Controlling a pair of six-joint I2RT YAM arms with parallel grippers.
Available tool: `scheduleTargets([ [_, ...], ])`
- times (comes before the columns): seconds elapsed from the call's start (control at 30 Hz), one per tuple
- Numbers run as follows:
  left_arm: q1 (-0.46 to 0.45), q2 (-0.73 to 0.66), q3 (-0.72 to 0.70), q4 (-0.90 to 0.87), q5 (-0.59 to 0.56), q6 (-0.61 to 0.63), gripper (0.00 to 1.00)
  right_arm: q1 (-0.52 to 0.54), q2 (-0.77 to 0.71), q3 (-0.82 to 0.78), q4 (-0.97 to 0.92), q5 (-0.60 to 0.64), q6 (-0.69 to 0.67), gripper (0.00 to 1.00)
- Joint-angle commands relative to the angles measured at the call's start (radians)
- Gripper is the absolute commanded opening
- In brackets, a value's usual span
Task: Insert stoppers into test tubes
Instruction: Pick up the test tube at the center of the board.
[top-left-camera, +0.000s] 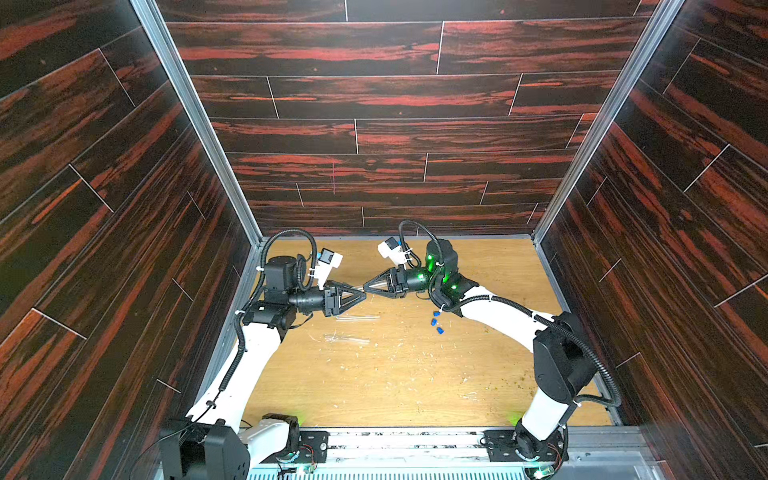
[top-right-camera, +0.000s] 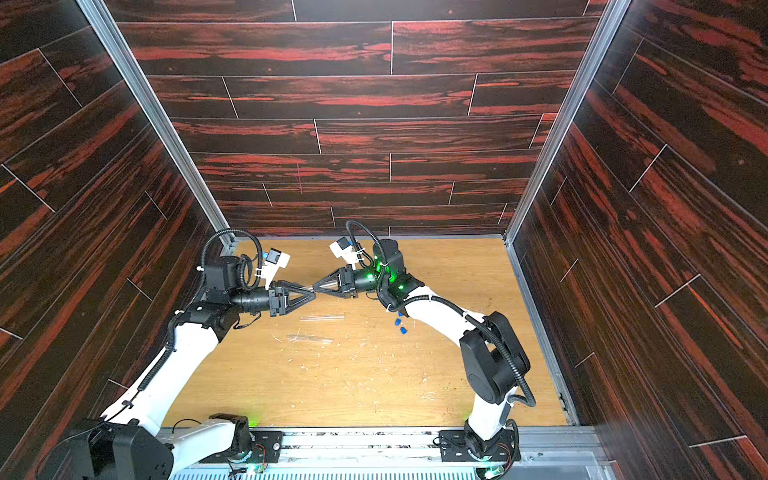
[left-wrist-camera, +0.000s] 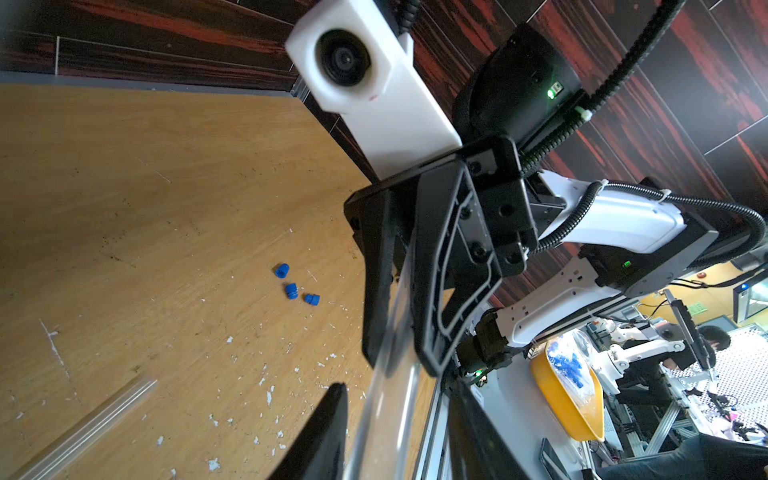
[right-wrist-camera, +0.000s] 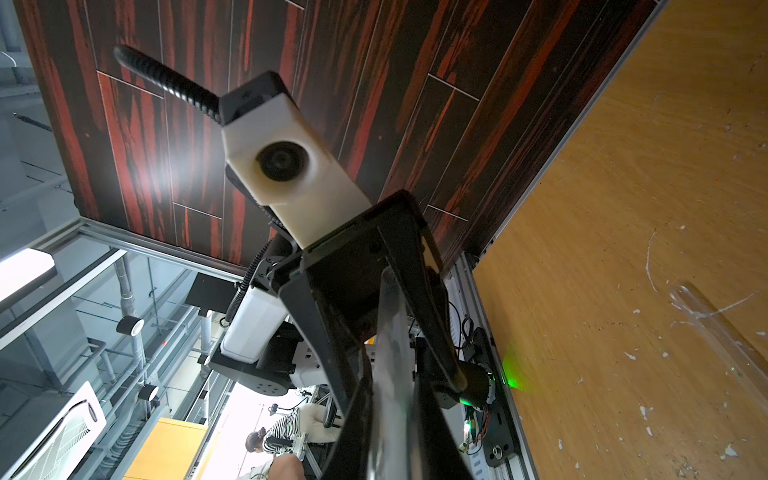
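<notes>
1. The thin, clear, transparent test tube (left-wrist-camera: 397, 365) raised off the table is only a faint glint in both top views; black fingers cover both its ends, and each wrist view blurs it
2. The right gripper (top-left-camera: 368, 286) is clamped on this test tube; the left gripper (top-left-camera: 361, 296) has its jaws narrowed on either side of the tube's other end, but I cannot tell whether they press on it
3. Dark, red-streaked wall panels (top-left-camera: 374, 137) close in three sides of the pale wooden table (top-left-camera: 415, 395); the grippers meet tip to tip over its far middle, with bare wood open toward the far wall and the near metal rail (top-left-camera: 415, 440)
4. One spare clear tube (top-left-camera: 357, 318) lies flat just nearer the arm bases than the gripper tips; a second spare tube (top-left-camera: 347, 338) lies nearer still, among small white flecks (top-left-camera: 395, 357) that make it hard to trace
5. Three tiny bright blue stoppers (top-left-camera: 436, 322) sit loose in a tight cluster beside the right forearm, well apart from every tube; none is in a tube
</notes>
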Motion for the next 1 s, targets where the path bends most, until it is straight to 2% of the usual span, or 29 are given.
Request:
scheduleTargets([
  [0.0, -0.003, -0.002, 0.031, 0.033, 0.02, -0.026, 0.41, 0.005, 0.021, 0.005, 0.013, -0.005, 0.003, 0.06],
  [0.13, 0.0, 0.0, 0.039, 0.033, 0.019, -0.036, 0.32, 0.005, 0.026, -0.003, 0.016, -0.006, 0.008, 0.06],
  [0.37, 0.007, 0.001, 0.046, 0.027, 0.021, -0.038, 0.3, 0.003, 0.023, -0.014, 0.023, -0.017, 0.008, 0.06],
  [0.6, 0.013, 0.004, 0.048, 0.022, 0.009, -0.04, 0.36, 0.002, 0.008, -0.043, 0.013, -0.017, -0.006, 0.06],
  [0.9, 0.01, 0.006, 0.024, 0.064, 0.01, -0.063, 0.34, 0.002, 0.015, -0.06, 0.117, -0.011, 0.054, 0.06],
  [0.97, 0.011, 0.005, 0.02, 0.066, 0.007, -0.055, 0.42, 0.002, 0.016, -0.051, 0.116, -0.011, 0.056, 0.06],
])
